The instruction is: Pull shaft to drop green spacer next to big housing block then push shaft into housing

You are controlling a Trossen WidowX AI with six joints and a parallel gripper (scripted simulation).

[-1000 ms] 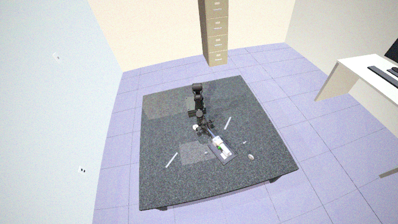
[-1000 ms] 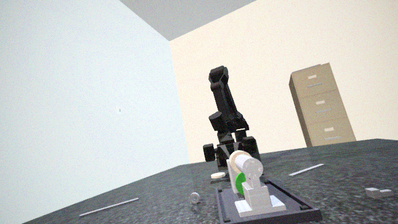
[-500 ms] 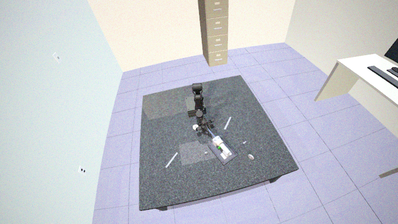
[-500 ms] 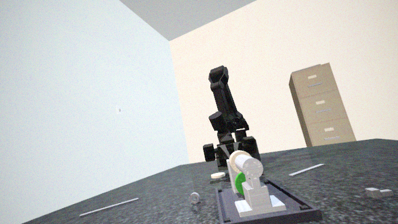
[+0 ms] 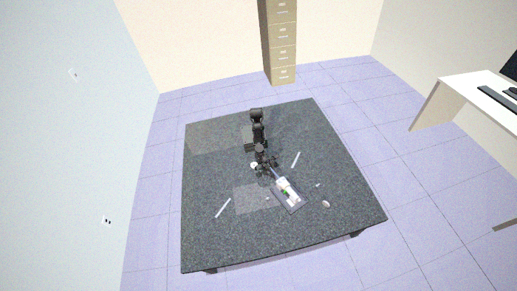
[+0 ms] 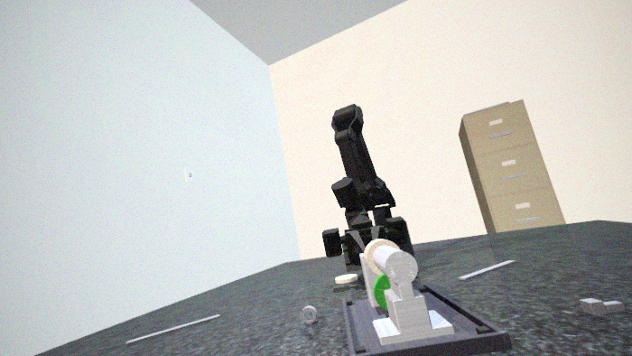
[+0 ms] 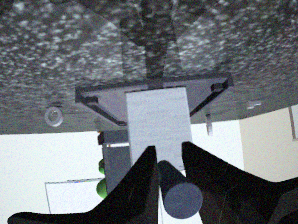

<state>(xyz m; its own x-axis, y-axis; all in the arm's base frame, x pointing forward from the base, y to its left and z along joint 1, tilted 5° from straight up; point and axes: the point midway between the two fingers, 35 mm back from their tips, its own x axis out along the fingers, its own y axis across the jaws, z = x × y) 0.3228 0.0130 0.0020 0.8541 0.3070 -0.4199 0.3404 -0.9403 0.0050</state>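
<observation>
My gripper [image 5: 268, 167] [image 7: 168, 151] is shut on the shaft [image 5: 274, 173] [image 7: 183, 201] at its near end. The shaft runs to the near upright plate [image 6: 367, 284] [image 7: 157, 117]. The big housing block [image 6: 408, 313] stands on the far side of the tray [image 6: 489, 339] [image 7: 110, 86], with a thick white cylinder [image 6: 404, 267] on top. The green spacer [image 5: 285, 192] [image 6: 381, 291] is off the shaft line, low between plate and block, partly hidden; what it rests on is unclear. A cream spacer [image 6: 371, 255] remains up at the shaft line, by the plate.
A cream disc [image 5: 254, 165] [image 6: 346, 278] lies near the gripper. A small ring [image 6: 310, 307] lies beside the tray. Thin bars [image 5: 223, 207] [image 5: 295, 160] lie on both sides. A small stepped block [image 6: 592, 307] and a pale disc [image 5: 326, 203] lie beyond the tray's other side.
</observation>
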